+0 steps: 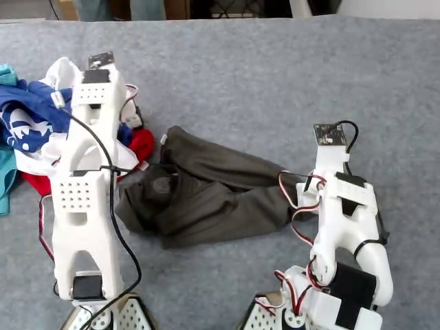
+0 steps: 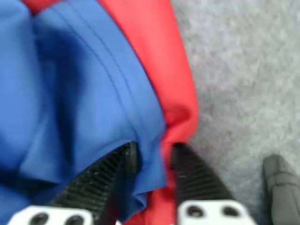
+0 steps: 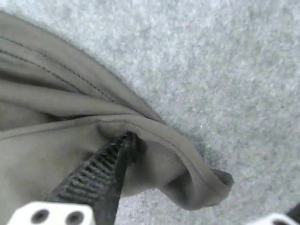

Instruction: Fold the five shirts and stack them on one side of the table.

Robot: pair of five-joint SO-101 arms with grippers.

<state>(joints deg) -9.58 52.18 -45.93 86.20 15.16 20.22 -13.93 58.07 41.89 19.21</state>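
Note:
A crumpled dark olive shirt [image 1: 206, 192] lies mid-table. My right gripper [image 1: 292, 189] sits at its right end. In the right wrist view it [image 3: 201, 187] is open, one black finger [image 3: 115, 157] resting on the olive shirt [image 3: 56, 159] and a folded corner lying between the jaws. At the far left is a pile with a blue shirt [image 1: 27, 124], a red shirt [image 1: 142, 142], a white shirt [image 1: 62, 72] and a teal shirt [image 1: 5, 179]. My left gripper [image 2: 154, 159] is closing on the hem of the blue shirt [image 2: 70, 93], beside the red shirt [image 2: 154, 56].
The grey felt table [image 1: 275, 82] is bare across the back and right. Both arm bases stand at the front edge. A bit of the olive shirt [image 2: 281, 183] lies close to the left gripper.

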